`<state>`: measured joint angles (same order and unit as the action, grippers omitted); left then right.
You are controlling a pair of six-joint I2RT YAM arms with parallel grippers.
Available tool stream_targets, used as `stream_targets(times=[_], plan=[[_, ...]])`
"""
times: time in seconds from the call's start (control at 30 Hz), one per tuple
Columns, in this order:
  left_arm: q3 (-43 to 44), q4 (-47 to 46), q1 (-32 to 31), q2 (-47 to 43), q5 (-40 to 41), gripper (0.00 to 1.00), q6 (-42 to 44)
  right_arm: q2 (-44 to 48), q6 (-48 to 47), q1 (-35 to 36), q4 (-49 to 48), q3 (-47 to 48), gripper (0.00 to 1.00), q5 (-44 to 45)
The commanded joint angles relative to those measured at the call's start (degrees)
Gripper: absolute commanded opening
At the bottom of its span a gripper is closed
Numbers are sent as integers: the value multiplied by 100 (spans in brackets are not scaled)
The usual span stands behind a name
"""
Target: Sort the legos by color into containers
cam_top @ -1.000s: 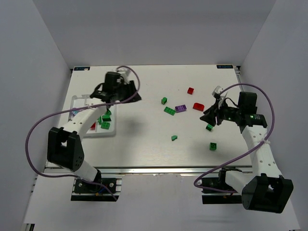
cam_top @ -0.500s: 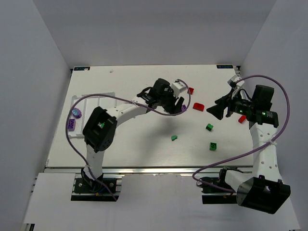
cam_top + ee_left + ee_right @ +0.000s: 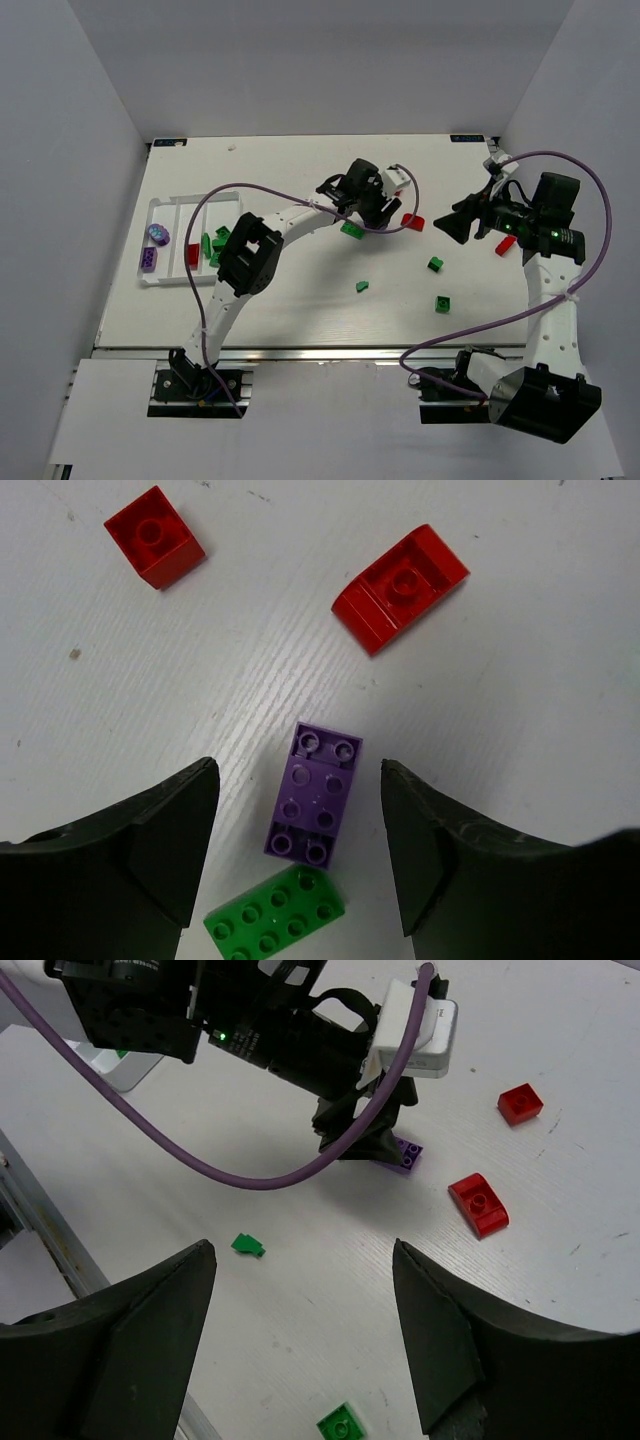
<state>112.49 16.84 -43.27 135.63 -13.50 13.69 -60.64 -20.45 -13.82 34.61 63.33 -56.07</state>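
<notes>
— Left wrist: left fingers [image 3: 150,850] spread wide, low over the bench [image 3: 520,730], gripping nothing. What lies between them?
— Purple brick [image 3: 313,795], flat on the bench in the gap, touching neither finger. Green brick [image 3: 276,915] just beside its near end. Beyond it: curved red brick [image 3: 400,588] and square red brick [image 3: 154,536], well apart from each other.
— Right side?
— Right fingers [image 3: 130,1330] also apart and empty, held above the bench, facing the left arm [image 3: 250,1030]. Small green piece [image 3: 249,1246] and another green block [image 3: 341,1425] lie loose below.
— And the tray?
— Top view: white tray [image 3: 170,203] at the bench's left edge, well away from both sets of fingers. Purple pieces [image 3: 148,260] in the leftmost compartment, red piece [image 3: 193,254] in the next, green ones [image 3: 215,245] right of that. Which compartment the greens sit in, cannot tell.
</notes>
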Motion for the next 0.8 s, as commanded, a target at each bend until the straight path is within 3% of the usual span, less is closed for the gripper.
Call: stream_targets(times=[0.0,0.5,0.6,0.73,0.77], plan=[[405,240,-68,182,198,75,169,-70,164,-32,-86,276,76,-158],[10,249,-68,385,629,72,327,-88,269,-50,-262,153,76,-167],[-104,241,-77,385,699,68,309,-79,269,-50,-262,136,77,-176],[-192,214,-94,332,699,56,257,-62,269,-50,-279,101,77,-211],[-175,214,-94,315,691,49,257,-62,261,-50,-271,92,76,-220]])
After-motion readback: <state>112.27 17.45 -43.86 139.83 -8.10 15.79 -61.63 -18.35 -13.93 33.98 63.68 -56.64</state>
